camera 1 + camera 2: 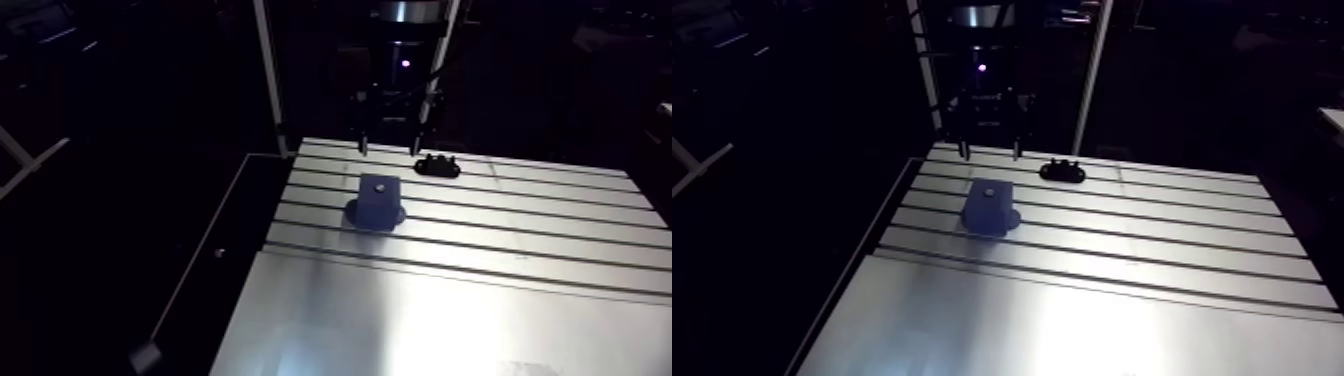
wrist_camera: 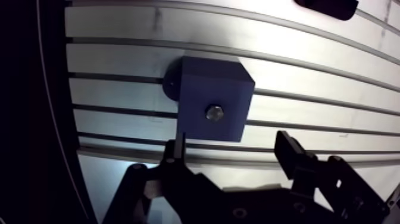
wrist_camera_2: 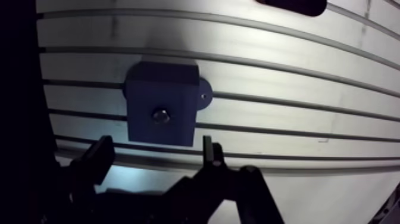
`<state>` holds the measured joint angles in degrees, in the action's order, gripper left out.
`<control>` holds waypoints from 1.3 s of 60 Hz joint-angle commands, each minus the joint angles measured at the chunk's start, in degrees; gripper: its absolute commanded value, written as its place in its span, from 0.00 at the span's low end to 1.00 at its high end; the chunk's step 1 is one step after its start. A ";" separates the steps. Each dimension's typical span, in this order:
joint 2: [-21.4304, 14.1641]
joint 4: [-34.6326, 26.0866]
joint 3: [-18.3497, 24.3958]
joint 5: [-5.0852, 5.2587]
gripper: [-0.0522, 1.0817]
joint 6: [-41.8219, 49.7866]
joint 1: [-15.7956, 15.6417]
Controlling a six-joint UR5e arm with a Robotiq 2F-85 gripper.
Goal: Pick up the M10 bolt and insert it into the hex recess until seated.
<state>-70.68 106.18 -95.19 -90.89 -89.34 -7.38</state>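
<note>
A dark blue block (image 1: 377, 205) with a round base flange stands on the slotted table (image 1: 520, 230). A small metal bolt head (image 2: 214, 112) sits in the recess on the block's top face; how deep it sits cannot be told. In the arm view my gripper (image 1: 390, 148) hangs just beyond the block, near the table's far edge, a little above the surface. In the wrist view the gripper (image 2: 235, 152) is open with nothing between its fingers (image 2: 290, 152), and the block lies just ahead of them.
A black bracket-like part (image 1: 437, 165) lies on the table to the right of the gripper, near the far edge. The table's left edge (image 1: 262, 225) drops off close beside the block. A smooth metal plate (image 1: 420, 320) covers the near part.
</note>
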 commanded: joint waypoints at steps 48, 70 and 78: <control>0.33 2.77 -2.72 0.68 1.00 3.34 -0.09; 0.86 3.88 -4.15 0.93 1.00 3.16 -0.09; 1.28 4.09 -4.26 1.01 1.00 3.16 -0.16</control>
<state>-69.92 109.78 -99.03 -89.98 -86.14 -7.46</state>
